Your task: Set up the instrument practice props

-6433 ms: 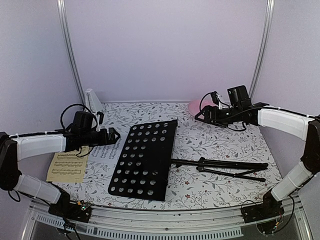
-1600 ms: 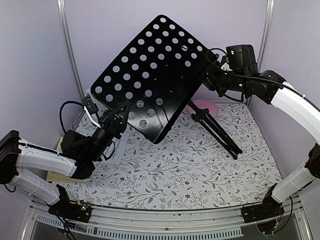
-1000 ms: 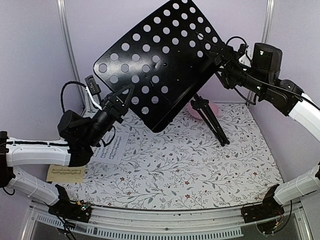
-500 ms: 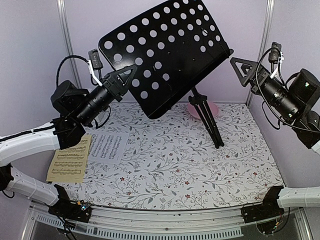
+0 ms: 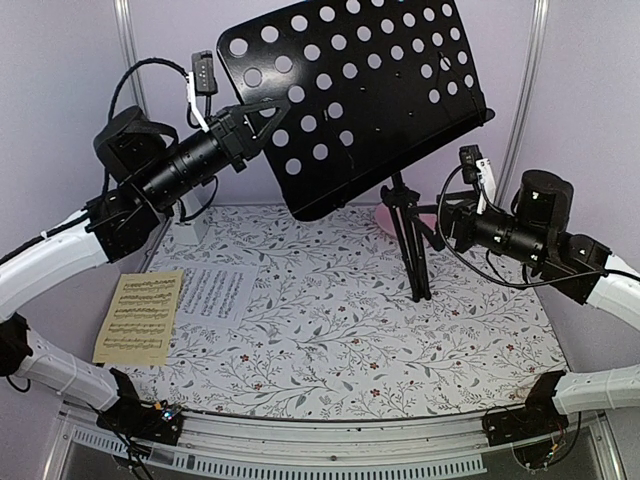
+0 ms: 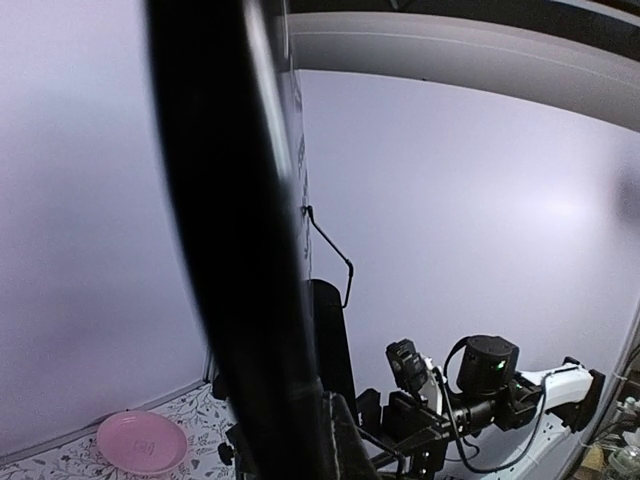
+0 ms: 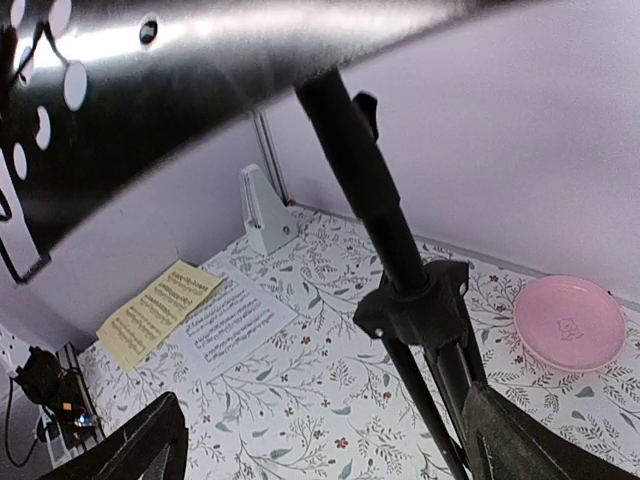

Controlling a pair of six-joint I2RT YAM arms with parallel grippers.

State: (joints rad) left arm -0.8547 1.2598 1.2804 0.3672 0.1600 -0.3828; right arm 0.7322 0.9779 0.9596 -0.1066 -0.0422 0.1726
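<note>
Flower-printed tabletop (image 5: 340, 340) and lilac walls are being used as the setting. The music stand (image 5: 370, 100) is being held upright toward the far right corner, its foot set on the tabletop near the pink plate (image 7: 568, 322) and its tripod legs bunched together (so it probably cannot stand alone). Its perforated desk is being pinched at the left edge by the left gripper (image 5: 262, 115), pressed tight on the metal. The right gripper (image 5: 435, 225) is being held spread wide about the shaft near the leg collar, with neither finger seen touching it.

The step is judged to be best done with the pinch being trusted until the legs are being spread, since a top-heavy desk is easily tipped.

Counted: one stand; two pages, the yellowish page (image 5: 138, 316) at the near left edge and the white page (image 5: 215, 293) just beside it; one metronome (image 7: 262, 208) in the far left corner; one plate.
</note>
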